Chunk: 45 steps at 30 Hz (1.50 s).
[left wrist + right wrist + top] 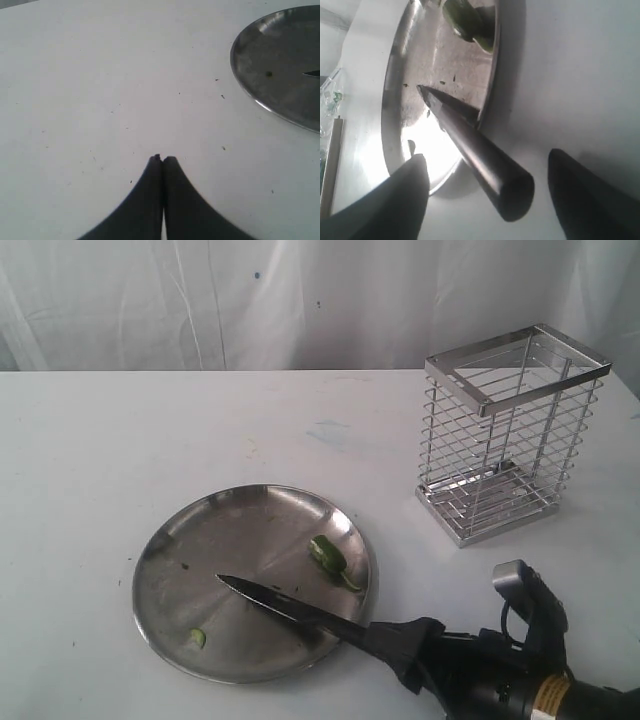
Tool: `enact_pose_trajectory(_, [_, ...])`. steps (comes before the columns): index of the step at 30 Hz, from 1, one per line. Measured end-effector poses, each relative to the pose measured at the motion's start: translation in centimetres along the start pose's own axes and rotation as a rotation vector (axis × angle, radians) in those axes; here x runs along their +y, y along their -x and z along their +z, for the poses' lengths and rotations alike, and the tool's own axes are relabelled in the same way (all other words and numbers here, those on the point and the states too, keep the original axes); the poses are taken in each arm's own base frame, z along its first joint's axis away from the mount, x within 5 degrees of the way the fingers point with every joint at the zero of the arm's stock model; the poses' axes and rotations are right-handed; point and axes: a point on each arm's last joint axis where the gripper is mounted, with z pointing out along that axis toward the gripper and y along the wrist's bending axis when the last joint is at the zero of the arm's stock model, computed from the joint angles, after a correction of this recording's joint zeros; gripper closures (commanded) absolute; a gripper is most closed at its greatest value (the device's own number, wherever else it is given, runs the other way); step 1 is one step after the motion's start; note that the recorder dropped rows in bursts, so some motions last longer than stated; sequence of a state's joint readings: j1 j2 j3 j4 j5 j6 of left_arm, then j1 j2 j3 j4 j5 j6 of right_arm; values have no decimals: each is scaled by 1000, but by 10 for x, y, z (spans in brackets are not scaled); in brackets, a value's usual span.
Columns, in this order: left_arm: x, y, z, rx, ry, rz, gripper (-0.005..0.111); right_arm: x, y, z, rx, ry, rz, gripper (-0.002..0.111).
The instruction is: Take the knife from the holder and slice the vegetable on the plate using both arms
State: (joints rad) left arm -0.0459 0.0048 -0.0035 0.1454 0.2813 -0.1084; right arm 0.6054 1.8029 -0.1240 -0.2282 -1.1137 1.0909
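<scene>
**L gripper (162,160) pressed together; R gripper (486,155) spread either side of knife (290,607)**

L gripper hangs over bare table (90,90), jaws tight against each other w/ nothing btwn them. An edge of the plate (150,575) lies near it.

The plate sits front-centre on the table. On it, L to R:
- one small green slice (198,638) near the front-left rim
- the knife, tip pointing L toward plate middle, blade running out over the front-right rim
- the vegetable (328,558) w/ its stem, by the right rim, near the blade but apart from it

R gripper sits at the knife's handle end, just off the plate. Right wrist view shows its fingers (415,192) wide apart, handle btwn them w/ a gap each side, so no pinch. Can't tell if the handle end touches the table.

The holder (515,430) stands upright at back right, well apart from the plate. The knife is out of it. A small greenish speck (505,468) shows near its base; can't tell what it is.
</scene>
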Motion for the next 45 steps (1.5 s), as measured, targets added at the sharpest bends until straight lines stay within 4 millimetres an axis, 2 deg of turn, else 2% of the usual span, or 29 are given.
enact_pose_trajectory(8, [0,0,0,0,0,0,107,3,9,-7,-61,-55,-63,45])
enact_pose_trajectory(14, [0,0,0,0,0,0,107,21,11,-18,-33,27,-166,45])
enact_pose_trajectory(19, [0,0,0,0,0,0,107,30,16,-29,5,-62,-282,45])
enact_pose_trajectory(25, [0,0,0,0,0,0,107,50,40,-37,57,-251,-455,47])
enact_pose_trajectory(30, [0,0,0,0,0,0,107,84,79,-39,100,-467,-593,56])
enact_pose_trajectory(32, [0,0,0,0,0,0,107,94,88,-36,170,-530,-665,60])
enact_pose_trajectory(35, [0,0,0,0,0,0,107,100,93,-30,367,-609,-769,67])
enact_pose_trajectory(40, [0,0,0,0,0,0,107,99,87,-29,784,-690,-876,82])
enact_pose_trajectory(43, [0,0,0,0,0,0,107,97,84,-33,981,-713,-909,84])
enact_pose_trajectory(45, [0,0,0,0,0,0,107,96,84,-32,1037,-714,-919,84])
